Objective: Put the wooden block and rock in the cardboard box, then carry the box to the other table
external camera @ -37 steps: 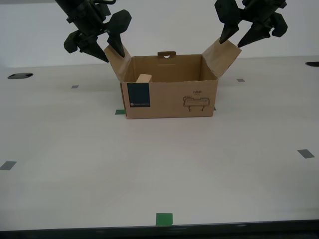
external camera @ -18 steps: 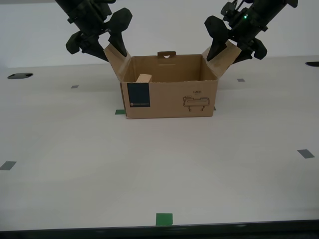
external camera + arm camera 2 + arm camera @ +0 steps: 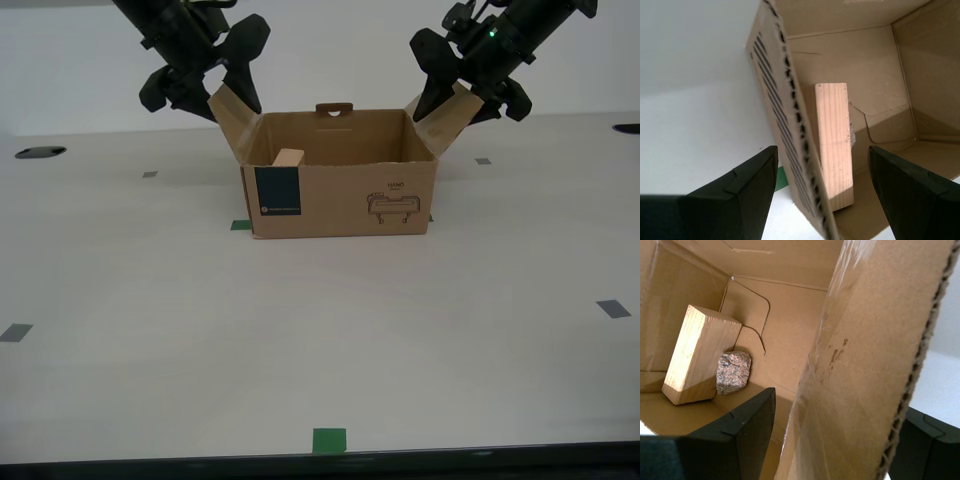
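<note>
The cardboard box (image 3: 340,200) stands open on a pale table (image 3: 320,330), with both side flaps sticking up and outward. The wooden block (image 3: 288,157) leans inside near the wall on the exterior view's left. The rock (image 3: 733,371) lies on the box floor against the wooden block (image 3: 695,355). My second gripper (image 3: 228,108) is open and straddles the flap (image 3: 785,125) on the exterior view's left, close to the wooden block (image 3: 834,140). My first gripper (image 3: 452,112) is open, with a finger on each side of the opposite flap (image 3: 875,340). The other table is out of view.
Grey tape squares (image 3: 613,308) and green tape marks (image 3: 329,439) dot the tabletop. A dark round hole (image 3: 41,152) sits at the exterior view's far left. A white wall (image 3: 340,50) rises behind the table. The table's front edge (image 3: 320,465) runs along the exterior view's bottom.
My first gripper has dropped from above the flap on the exterior view's right to straddle it. My second gripper has shifted slightly along its flap. Box, block and rock have not moved.
</note>
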Robot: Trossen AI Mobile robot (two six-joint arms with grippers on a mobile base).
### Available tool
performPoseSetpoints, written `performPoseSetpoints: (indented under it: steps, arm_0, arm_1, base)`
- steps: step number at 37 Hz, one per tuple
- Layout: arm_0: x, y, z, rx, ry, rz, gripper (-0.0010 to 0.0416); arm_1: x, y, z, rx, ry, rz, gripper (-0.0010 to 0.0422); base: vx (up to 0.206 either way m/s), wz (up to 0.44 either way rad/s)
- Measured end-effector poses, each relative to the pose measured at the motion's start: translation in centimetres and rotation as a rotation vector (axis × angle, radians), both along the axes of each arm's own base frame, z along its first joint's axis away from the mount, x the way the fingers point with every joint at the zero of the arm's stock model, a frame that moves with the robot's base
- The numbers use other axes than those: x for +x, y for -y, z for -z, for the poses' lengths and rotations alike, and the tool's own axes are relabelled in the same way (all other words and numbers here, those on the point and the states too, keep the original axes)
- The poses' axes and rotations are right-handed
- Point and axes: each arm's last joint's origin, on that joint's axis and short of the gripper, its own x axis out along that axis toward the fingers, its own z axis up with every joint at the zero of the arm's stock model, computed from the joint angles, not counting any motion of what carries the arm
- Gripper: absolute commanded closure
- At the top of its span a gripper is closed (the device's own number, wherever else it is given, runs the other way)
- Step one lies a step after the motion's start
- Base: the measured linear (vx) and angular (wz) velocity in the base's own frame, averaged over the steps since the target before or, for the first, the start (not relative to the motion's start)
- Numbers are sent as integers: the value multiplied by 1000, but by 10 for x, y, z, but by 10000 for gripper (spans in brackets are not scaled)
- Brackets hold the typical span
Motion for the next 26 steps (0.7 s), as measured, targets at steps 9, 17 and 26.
performPoseSetpoints:
  steps: [9, 17, 26]
  arm_0:
    - [0, 0, 0, 0, -5, -1, 126]
    - [-1, -1, 0, 1, -3, -4, 157]
    - [-1, -1, 0, 1, -4, -3, 232]
  arm_1:
    - [-1, 1, 11, 8, -62, -7, 172]
    - [1, 2, 4, 1, -40, -6, 172]
    - [3, 2, -1, 0, -37, -7, 212]
  base:
    - [0, 0]
    - [0, 0]
    - [0, 0]
